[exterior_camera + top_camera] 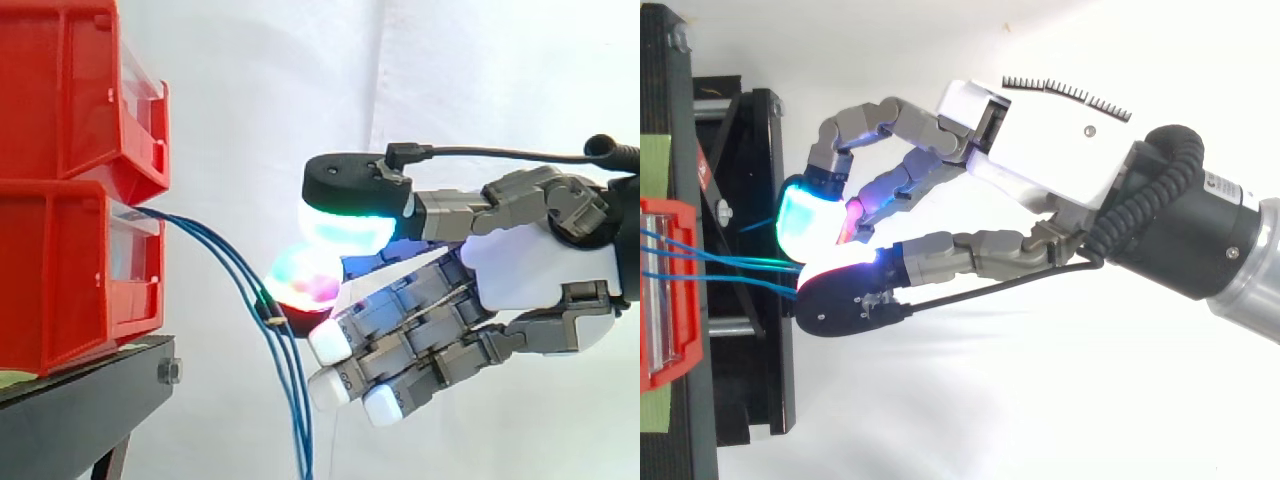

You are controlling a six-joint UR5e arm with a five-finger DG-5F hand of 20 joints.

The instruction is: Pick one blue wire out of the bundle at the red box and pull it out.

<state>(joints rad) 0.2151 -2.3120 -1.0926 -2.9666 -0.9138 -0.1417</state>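
- The hand [530, 270] reaches in from 3 o'clock. Two glowing fingers [305, 285] are close together, the blue wires [302, 445] hanging at their tips; how many strands, if any, lie between the pads cannot be told.
- The other fingers stretch out straight toward 8 o'clock under the glowing ones, their white pads just beside the hanging strands.
- A small yellow-and-dark tie [268, 310] binds the strands near the glowing tips. Below it they drop toward 6 o'clock through open air.
- Toward 9 o'clock the wires rise across a free gap to the front lip of the lower red bin [60, 280].
- The upper red bin [60, 90] sits on top at 10 o'clock, its front edge about level with the lower one's.
- The black stand [80, 410] shows a corner at 8 o'clock, well apart from the fingers.
- The white curtain [250, 90] hangs behind, with open room above and below the hand.
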